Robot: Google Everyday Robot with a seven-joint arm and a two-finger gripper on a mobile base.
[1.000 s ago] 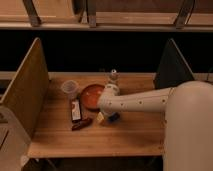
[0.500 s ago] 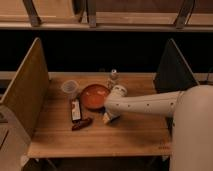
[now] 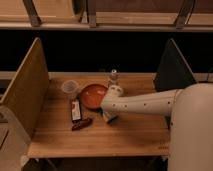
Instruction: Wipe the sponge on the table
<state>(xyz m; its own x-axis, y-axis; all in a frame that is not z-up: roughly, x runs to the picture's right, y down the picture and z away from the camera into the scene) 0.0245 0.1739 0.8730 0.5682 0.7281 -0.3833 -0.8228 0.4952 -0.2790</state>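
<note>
The light wooden table [image 3: 125,136] fills the middle of the camera view. My white arm reaches in from the right, and the gripper [image 3: 109,117] points down at the table's middle, just below the red-orange bowl. A small pale-blue patch, the sponge [image 3: 112,119], shows right under the gripper's tip, touching the tabletop. The wrist hides most of the sponge.
A red-orange bowl [image 3: 91,95] sits just behind the gripper, with a clear cup [image 3: 70,88] to its left and a small bottle [image 3: 113,77] behind. A mostly white packet [image 3: 76,110] and a brown-red bar [image 3: 81,124] lie to the left. Tan board [image 3: 27,95] left, dark green board [image 3: 172,67] right.
The gripper end has slid a little sideways over the tabletop, to the right and back left, with the blue sponge staying under its tip. The other objects have not moved.
</note>
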